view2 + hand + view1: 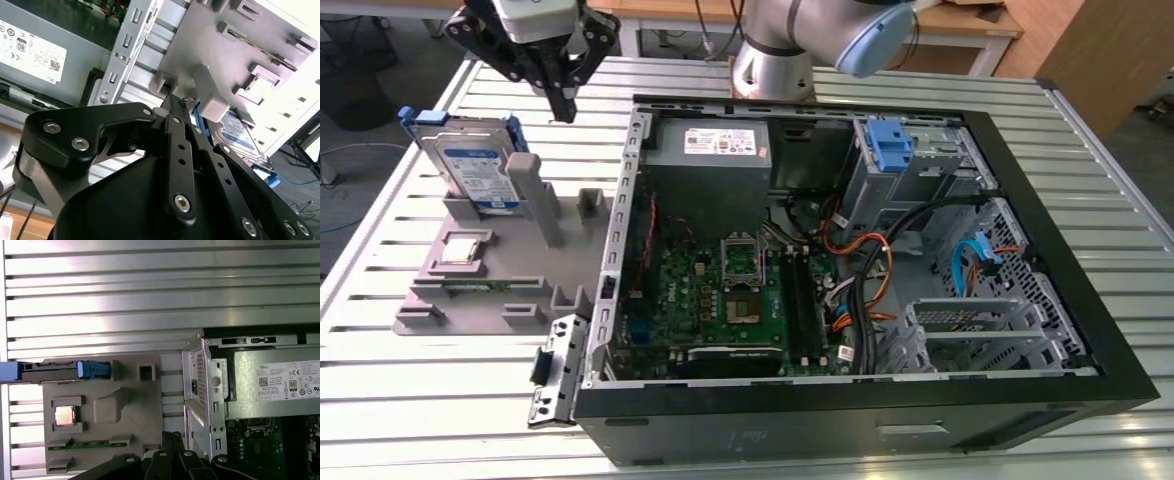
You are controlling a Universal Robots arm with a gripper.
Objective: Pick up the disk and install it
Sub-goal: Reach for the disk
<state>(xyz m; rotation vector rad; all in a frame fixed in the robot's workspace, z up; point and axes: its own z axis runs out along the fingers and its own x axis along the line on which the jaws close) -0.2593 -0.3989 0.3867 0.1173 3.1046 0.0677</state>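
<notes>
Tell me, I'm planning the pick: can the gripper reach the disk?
Probably yes: the disk stands upright in the grey fixture, its top edge exposed, and the gripper hangs close by with nothing between them.

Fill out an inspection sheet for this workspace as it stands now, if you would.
Surface: slatted aluminium table bearing an open black computer case and a grey plastic fixture.
Job's things: silver hard drive in blue carrier stands on edge in the fixture, not gripped.
Clutter: square processor chip and green memory strip seated in the fixture.
Grippers: black tool hangs shut and empty between drive and case.
Cables: orange, black and blue cables inside the case.
Surroundings: wooden panel beyond the table.
</notes>
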